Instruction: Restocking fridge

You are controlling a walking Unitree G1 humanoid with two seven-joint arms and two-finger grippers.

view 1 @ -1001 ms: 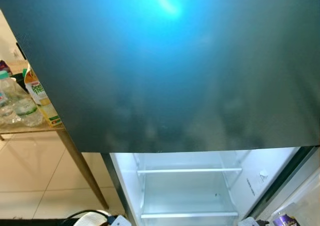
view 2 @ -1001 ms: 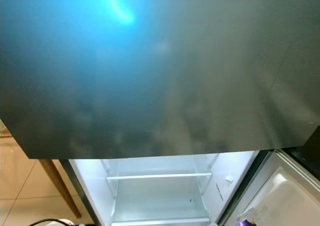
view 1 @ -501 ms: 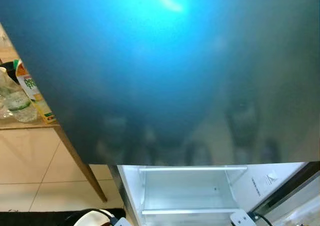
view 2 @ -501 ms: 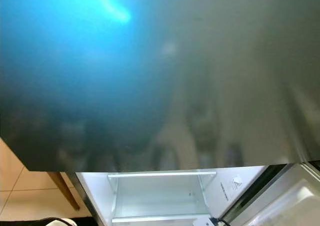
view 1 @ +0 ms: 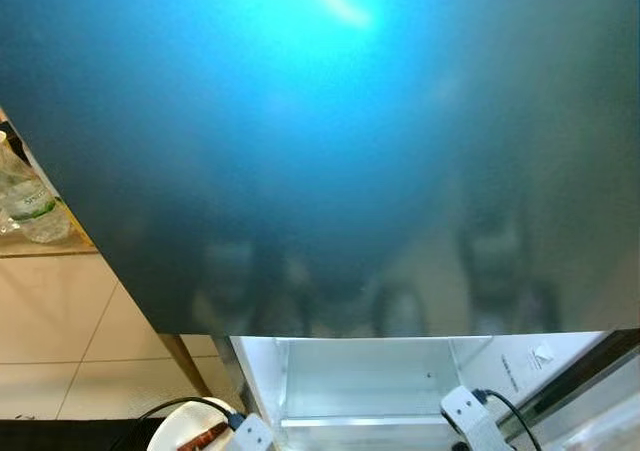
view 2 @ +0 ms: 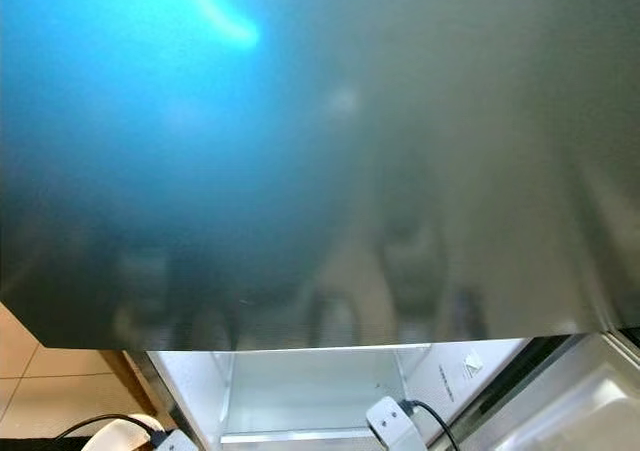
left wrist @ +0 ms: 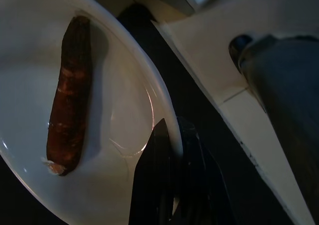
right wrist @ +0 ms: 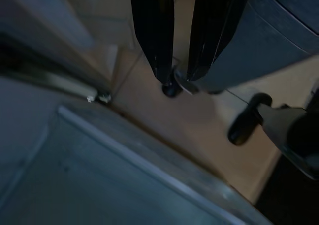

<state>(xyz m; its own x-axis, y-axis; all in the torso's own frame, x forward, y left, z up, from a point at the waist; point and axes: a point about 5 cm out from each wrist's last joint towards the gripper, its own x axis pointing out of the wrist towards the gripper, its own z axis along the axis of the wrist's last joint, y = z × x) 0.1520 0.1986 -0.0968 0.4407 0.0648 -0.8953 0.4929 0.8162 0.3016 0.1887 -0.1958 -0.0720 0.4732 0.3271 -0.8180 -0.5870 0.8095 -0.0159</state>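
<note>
White plate (left wrist: 124,135), glossy and shallow, is clamped at its rim by the left gripper (left wrist: 172,135), fingers pinched together on the edge. One dark reddish-brown sausage (left wrist: 70,93), long and wrinkled, is carried on it. From the head, plate and sausage are glimpsed at 7 o'clock, beside the open fridge (view 1: 370,381), whose lit white shelves are seen under a dark upper door (view 1: 330,151). Clear bottle (view 1: 28,203) is noted on a table at 9 o'clock. Right gripper (right wrist: 180,78) is held slightly apart above tan floor (right wrist: 199,130).

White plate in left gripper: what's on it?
One dark reddish sausage lies on the white plate, which the left gripper pinches at its rim; the plate's far portion is out of frame.
</note>
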